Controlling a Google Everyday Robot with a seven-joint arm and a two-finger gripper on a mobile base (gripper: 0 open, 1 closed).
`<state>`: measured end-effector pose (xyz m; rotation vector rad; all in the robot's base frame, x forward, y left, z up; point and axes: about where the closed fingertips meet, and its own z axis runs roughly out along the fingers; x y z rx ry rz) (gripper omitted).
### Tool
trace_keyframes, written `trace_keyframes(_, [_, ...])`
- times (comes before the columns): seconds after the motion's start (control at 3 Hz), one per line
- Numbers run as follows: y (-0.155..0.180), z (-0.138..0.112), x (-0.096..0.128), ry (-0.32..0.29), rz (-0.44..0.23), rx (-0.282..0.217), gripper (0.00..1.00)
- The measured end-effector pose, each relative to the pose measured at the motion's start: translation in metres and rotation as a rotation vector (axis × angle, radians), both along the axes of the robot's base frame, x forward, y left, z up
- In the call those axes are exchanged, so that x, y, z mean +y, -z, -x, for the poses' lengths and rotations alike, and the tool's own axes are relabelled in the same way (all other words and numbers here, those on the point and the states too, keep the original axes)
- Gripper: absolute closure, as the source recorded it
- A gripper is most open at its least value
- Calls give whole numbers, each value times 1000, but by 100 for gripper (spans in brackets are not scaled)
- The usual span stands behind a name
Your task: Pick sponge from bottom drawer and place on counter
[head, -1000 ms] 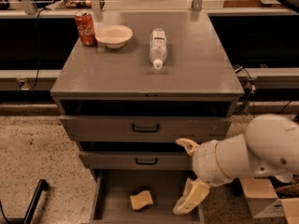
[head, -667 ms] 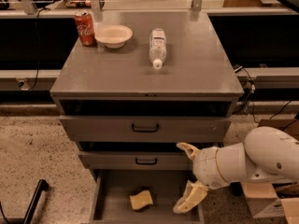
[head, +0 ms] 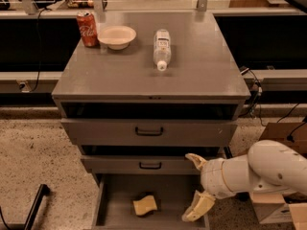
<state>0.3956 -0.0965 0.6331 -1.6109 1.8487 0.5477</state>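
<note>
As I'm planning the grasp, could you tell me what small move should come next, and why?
Probably ease the open gripper down and across toward the small pale yellow sponge: it hovers over the right side of the open grey metal bottom drawer, and the sponge lies untouched mid-floor.

I see my cream claw [head: 191, 187] spread at the right end of the plain grey drawer [head: 120, 195], beside the pale yellow sponge [head: 145, 205]. The table [head: 192, 75] is grey, the can [head: 87, 28] red, the bowl [head: 117, 36] cream, the floor [head: 33, 147] speckled.
</note>
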Motion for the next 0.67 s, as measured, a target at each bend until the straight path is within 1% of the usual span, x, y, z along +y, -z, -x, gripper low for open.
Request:
trace_keyframes(0.33, [76, -6, -35, 79, -19, -8, 0])
trace_keyframes(0.67, [142, -9, -50, 58, 25, -19, 0])
